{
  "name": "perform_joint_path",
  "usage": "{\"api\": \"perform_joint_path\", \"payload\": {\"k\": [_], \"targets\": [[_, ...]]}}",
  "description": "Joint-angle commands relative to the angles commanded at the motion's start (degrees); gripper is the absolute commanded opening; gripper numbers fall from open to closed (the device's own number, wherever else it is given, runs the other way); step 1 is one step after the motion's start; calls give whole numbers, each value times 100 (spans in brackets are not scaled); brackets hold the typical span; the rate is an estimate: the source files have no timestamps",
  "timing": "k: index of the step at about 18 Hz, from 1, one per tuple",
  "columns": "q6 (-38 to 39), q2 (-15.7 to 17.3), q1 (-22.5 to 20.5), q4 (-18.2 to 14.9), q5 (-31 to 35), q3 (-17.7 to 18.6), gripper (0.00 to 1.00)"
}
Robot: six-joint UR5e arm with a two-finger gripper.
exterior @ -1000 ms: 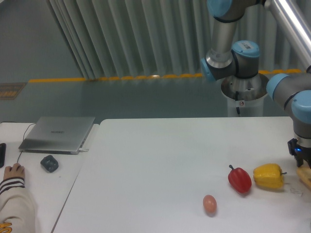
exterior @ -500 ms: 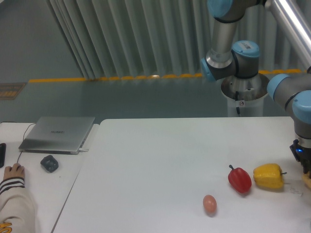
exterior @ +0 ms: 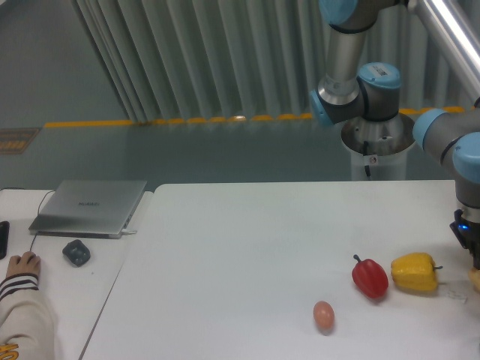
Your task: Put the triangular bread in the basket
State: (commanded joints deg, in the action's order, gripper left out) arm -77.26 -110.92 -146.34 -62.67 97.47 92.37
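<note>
One arm (exterior: 420, 82) dominates the right side, reaching down over the far right edge of the white bench (exterior: 247, 247), and its wrist drops out of the picture just right of the yellow pepper (exterior: 413, 271), which serves here as the landmark. The gripper (exterior: 472, 251) shows only as a dark block with a small blue light at the frame edge, so I cannot tell whether its jaws are apart or together. Immediately right of the yellow pepper, under that gripper, a sliver of the pale tan bread (exterior: 475, 279) peeks in at the border; the arm likely hangs there because the bread is what it must lift. No basket is in view. A laptop (exterior: 90, 206) lies well left of the pepper on a side table. Touching the pepper's left side sits a red pepper (exterior: 370, 277), and further left, nearer the camera, an egg (exterior: 323, 315).
</note>
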Motion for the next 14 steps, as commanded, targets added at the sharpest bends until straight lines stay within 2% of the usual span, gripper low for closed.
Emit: {"api": "perform_joint_path", "payload": {"k": [3,4,5,8,14], "targets": [[-17,9,-17,0,-9,0,2],[-35,9,-9,0,0,0,36],[-52,-9,0,9,9,0,53],[-52,-79,18,17,9,53,57],[-26,-228,-18,114,9,-9,58]]}}
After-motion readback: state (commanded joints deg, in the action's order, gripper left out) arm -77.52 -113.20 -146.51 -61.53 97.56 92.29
